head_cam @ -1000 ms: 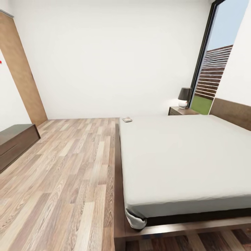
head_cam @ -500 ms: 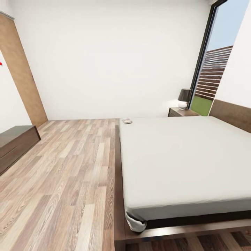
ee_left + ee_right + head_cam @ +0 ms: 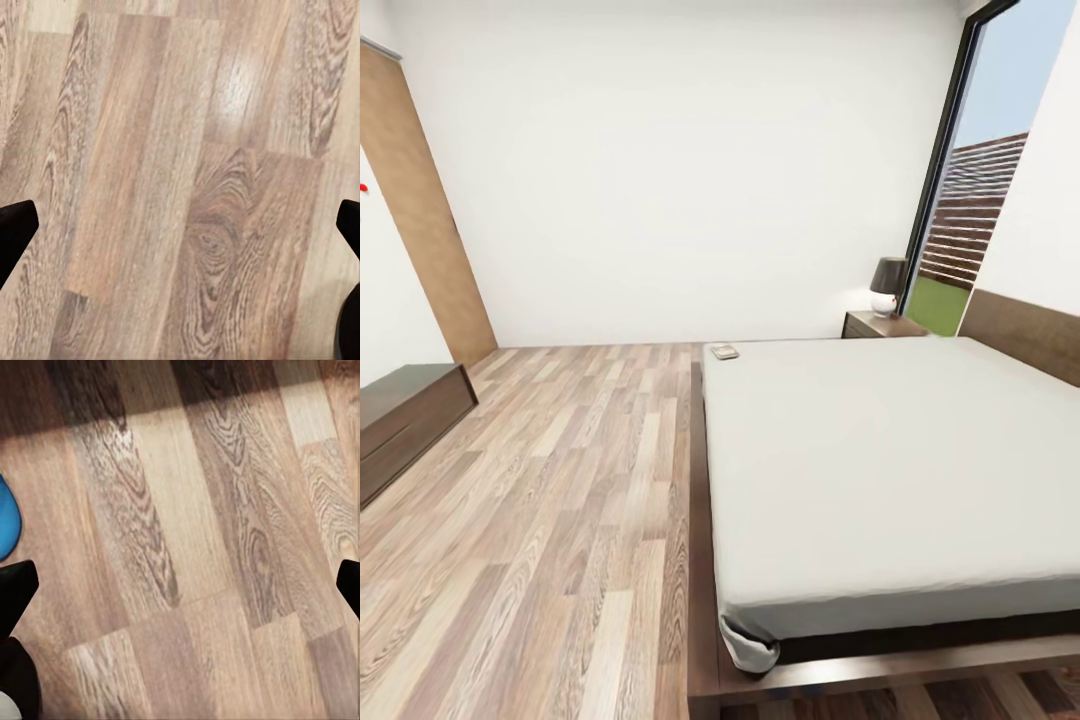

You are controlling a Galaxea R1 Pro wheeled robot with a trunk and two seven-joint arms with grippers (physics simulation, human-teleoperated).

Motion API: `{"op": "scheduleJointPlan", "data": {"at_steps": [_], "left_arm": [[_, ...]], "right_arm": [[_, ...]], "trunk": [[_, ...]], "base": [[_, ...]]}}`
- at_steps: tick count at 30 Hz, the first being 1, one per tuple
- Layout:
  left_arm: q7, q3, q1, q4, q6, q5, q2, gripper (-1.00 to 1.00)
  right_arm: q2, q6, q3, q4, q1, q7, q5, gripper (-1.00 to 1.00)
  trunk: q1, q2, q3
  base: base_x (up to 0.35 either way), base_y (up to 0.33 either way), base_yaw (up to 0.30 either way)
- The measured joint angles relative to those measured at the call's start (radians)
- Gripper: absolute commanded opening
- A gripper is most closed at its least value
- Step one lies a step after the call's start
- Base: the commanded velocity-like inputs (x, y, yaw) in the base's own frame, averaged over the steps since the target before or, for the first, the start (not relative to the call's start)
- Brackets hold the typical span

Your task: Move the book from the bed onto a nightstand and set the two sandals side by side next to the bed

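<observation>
In the head view the bed [image 3: 880, 470], with a dark wood frame and pale mattress, takes up the right half. The book [image 3: 725, 351] lies flat on the mattress at its far left corner. A dark nightstand [image 3: 880, 324] stands beyond the bed's far side, by the window. In the left wrist view my left gripper [image 3: 180, 232] is open over bare plank floor, with only its dark fingertips [image 3: 15, 232] at the picture's edges. My right gripper [image 3: 180, 585] is open over the floor too. The bright blue edge of one sandal [image 3: 7, 521] lies just off one fingertip.
A table lamp [image 3: 888, 285] with a dark shade stands on the nightstand. A long dark console [image 3: 405, 415] runs along the left wall, with a tall wood panel [image 3: 420, 210] behind it. A black-framed window [image 3: 970, 190] is at the far right. Plank floor [image 3: 560, 480] lies left of the bed.
The whole head view has shifted slightly, with bed, book and nightstand sitting a little lower in the picture. That is the camera moving. Nothing in the room has moved.
</observation>
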State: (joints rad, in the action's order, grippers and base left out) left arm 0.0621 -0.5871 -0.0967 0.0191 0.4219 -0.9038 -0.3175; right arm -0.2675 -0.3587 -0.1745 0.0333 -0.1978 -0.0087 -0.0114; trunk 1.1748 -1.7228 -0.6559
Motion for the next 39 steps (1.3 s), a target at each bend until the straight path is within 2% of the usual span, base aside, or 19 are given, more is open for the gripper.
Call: {"op": "scheduleJointPlan", "data": {"at_steps": [16, 30, 39], "left_arm": [[-0.001, 0.000, 0.002, 0.000, 0.002, 0.000, 0.000, 1.00], [-0.001, 0.000, 0.002, 0.000, 0.003, 0.000, 0.000, 1.00], [-0.001, 0.000, 0.002, 0.001, 0.004, 0.000, 0.000, 1.00]], "right_arm": [[0.001, -0.001, 0.000, 0.000, 0.001, 0.000, 0.000, 1.00], [0.002, 0.000, 0.000, 0.000, 0.001, 0.000, 0.000, 1.00], [0.002, 0.000, 0.000, 0.000, 0.001, 0.000, 0.000, 1.00]], "trunk": [[-0.061, 0.112, 0.050], [-0.115, 0.210, 0.094], [-0.115, 0.210, 0.094]], "base": [[0.000, 0.000, 0.012], [0.000, 0.000, 0.195], [0.000, 0.000, 0.267]]}}
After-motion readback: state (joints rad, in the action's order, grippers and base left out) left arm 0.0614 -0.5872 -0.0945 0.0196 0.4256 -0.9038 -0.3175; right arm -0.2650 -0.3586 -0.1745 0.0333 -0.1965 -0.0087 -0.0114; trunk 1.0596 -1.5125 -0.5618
